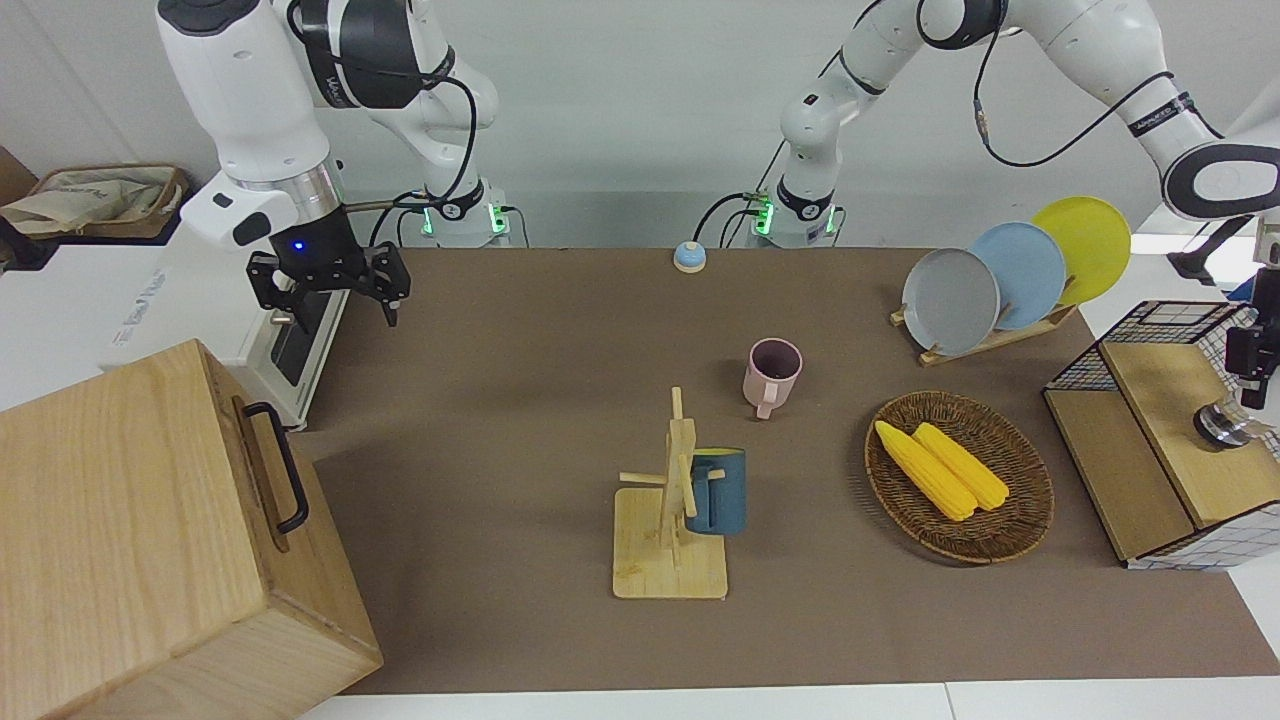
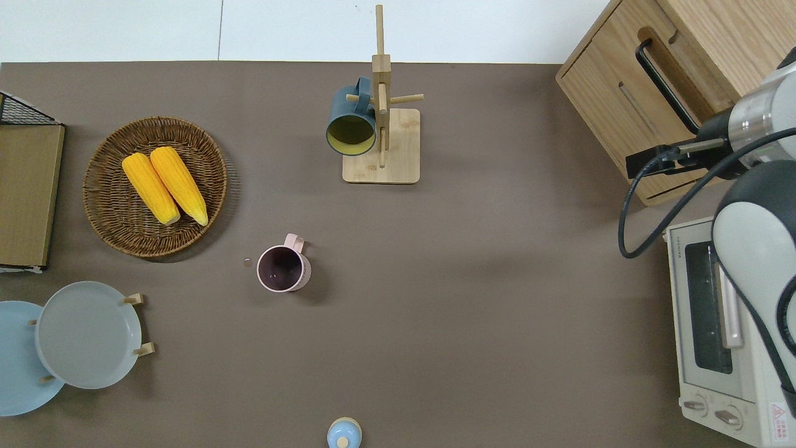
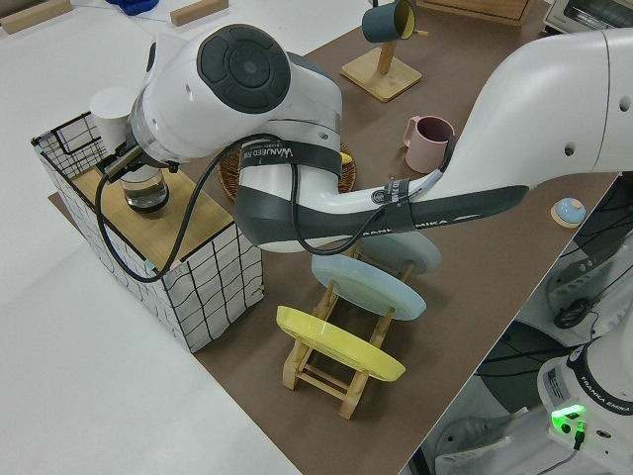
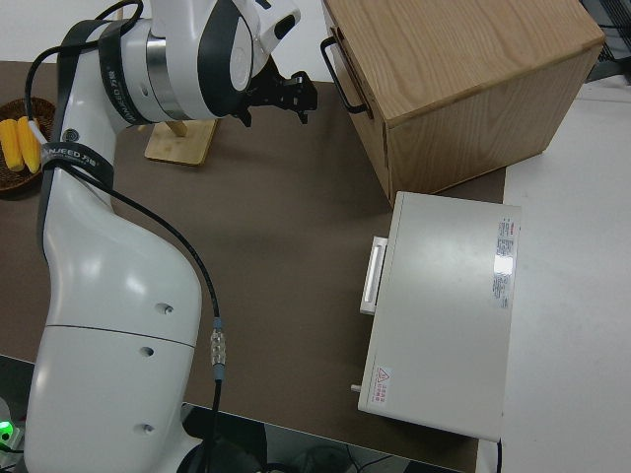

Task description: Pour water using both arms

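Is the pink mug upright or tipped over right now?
Upright. The pink mug stands on its base on the table mat, with its round mouth facing up in the overhead view.

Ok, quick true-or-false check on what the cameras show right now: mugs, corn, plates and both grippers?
1. The pink mug stands upright on the table mat. True.
2. The blue mug sits in the basket. False: it hangs on the wooden mug stand; the basket holds two corn cobs.
3. The right gripper holds the pink mug. False: it is open and empty, up in the air near the toaster oven.
4. The left gripper is at the wire-sided box, holding a glass at its wooden top. True.
5. Three plates lie flat in a stack. False: they stand on edge in a wooden rack.
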